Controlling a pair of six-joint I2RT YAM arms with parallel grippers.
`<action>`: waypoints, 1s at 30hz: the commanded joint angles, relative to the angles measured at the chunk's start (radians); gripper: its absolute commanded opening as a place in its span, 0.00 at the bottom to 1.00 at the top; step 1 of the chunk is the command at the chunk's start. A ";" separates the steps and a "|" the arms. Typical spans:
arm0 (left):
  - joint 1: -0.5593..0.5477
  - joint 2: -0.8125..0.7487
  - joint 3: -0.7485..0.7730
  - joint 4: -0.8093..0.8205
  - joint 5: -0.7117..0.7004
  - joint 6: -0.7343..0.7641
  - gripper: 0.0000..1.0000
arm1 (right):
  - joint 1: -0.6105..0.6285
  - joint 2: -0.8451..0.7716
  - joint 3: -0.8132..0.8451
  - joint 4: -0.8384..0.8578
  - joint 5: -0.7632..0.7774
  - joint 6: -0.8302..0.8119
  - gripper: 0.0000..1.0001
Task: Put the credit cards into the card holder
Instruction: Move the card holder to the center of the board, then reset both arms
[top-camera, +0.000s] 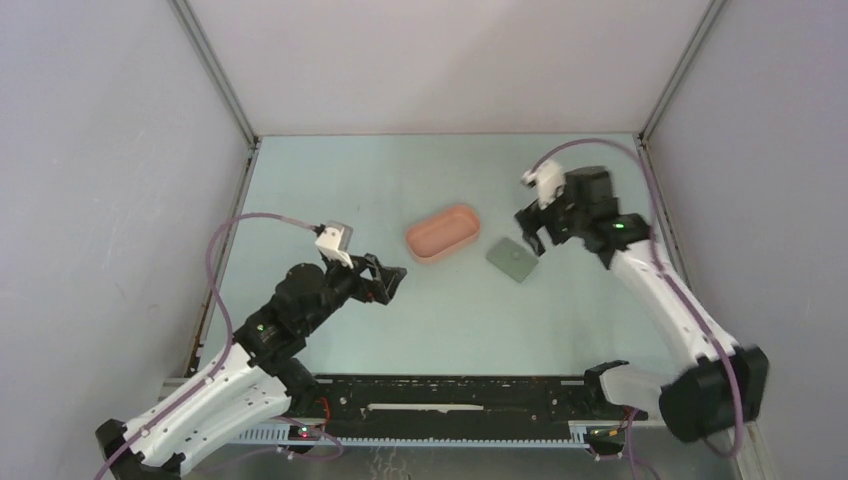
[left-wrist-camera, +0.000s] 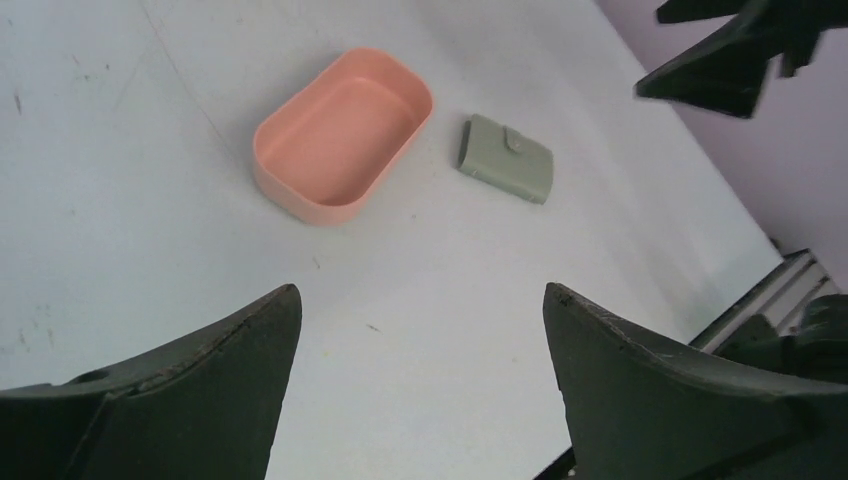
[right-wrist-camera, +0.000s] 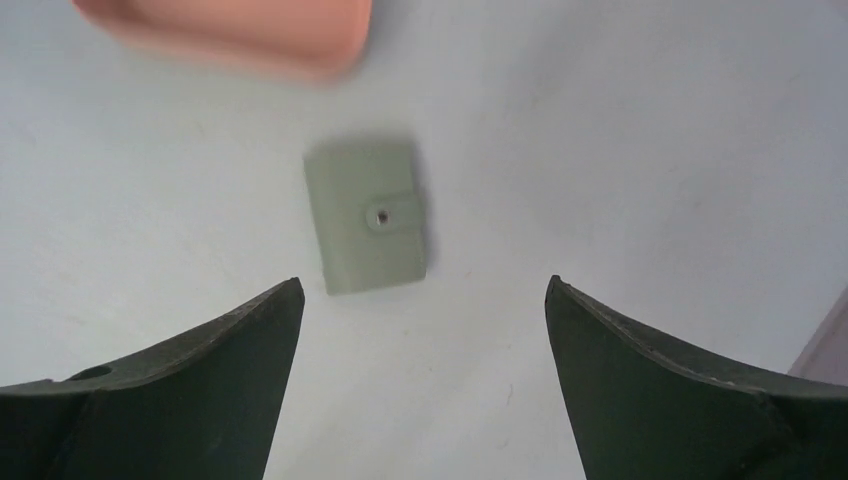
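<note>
The card holder lies shut and flat on the table, a bit right of the middle, just to the right of the pink tray but not touching it. The right gripper hangs just beside the card holder, on its far right side, with its two fingers wide apart and nothing between them. The left gripper is left of the tray and a bit nearer, and its fingers are wide apart too, holding nothing.
</note>
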 joint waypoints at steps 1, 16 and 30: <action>0.072 0.009 0.266 -0.104 0.099 -0.006 0.95 | -0.175 -0.216 0.174 -0.069 -0.365 0.169 1.00; 0.198 0.093 0.754 -0.473 0.197 0.113 1.00 | -0.291 -0.481 0.447 -0.098 -0.495 0.626 1.00; 0.198 0.054 0.701 -0.460 0.222 0.123 1.00 | -0.297 -0.514 0.410 -0.102 -0.467 0.650 1.00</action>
